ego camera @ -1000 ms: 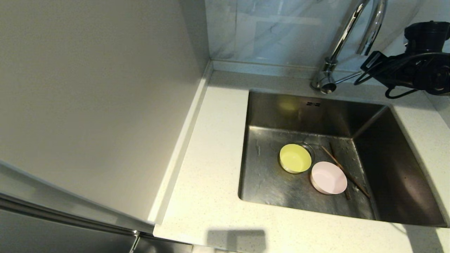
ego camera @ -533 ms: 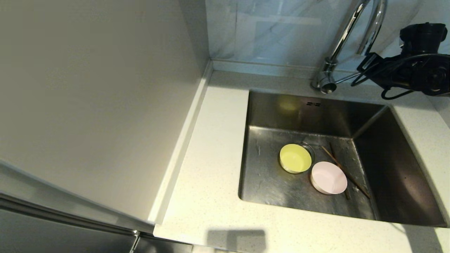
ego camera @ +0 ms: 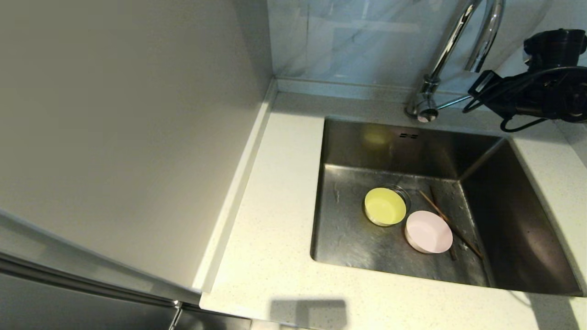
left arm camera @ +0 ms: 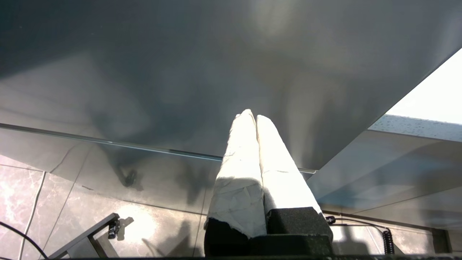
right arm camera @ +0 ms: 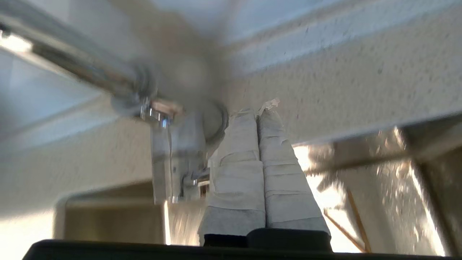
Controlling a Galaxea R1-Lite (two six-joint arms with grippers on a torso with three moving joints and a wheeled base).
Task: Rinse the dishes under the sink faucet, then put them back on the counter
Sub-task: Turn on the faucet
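Three dishes lie on the floor of the sink [ego camera: 348, 238]: a yellow-green bowl [ego camera: 385, 206], a pale pink bowl [ego camera: 429, 232] touching it, and brown chopsticks [ego camera: 451, 227] beside the pink bowl. The chrome sink faucet [ego camera: 451, 41] rises at the back, its thin lever [ego camera: 454, 101] pointing right. My right arm [ego camera: 541, 91] hovers at the lever's end. In the right wrist view my right gripper [right arm camera: 257, 110] is shut and holds nothing, its tips beside the faucet base [right arm camera: 187, 122]. The chopsticks [right arm camera: 355, 216] also show there. My left gripper [left arm camera: 251, 115] is shut and empty, parked low beside a grey panel.
The speckled counter [ego camera: 275, 206] surrounds the sink, with a wide strip on its left. A plain grey wall panel [ego camera: 114, 137] stands along the left, and a marbled backsplash [ego camera: 348, 41] lies behind the faucet.
My right arm shifted slightly left toward the lever, then back right. The bowls and chopsticks have not moved.
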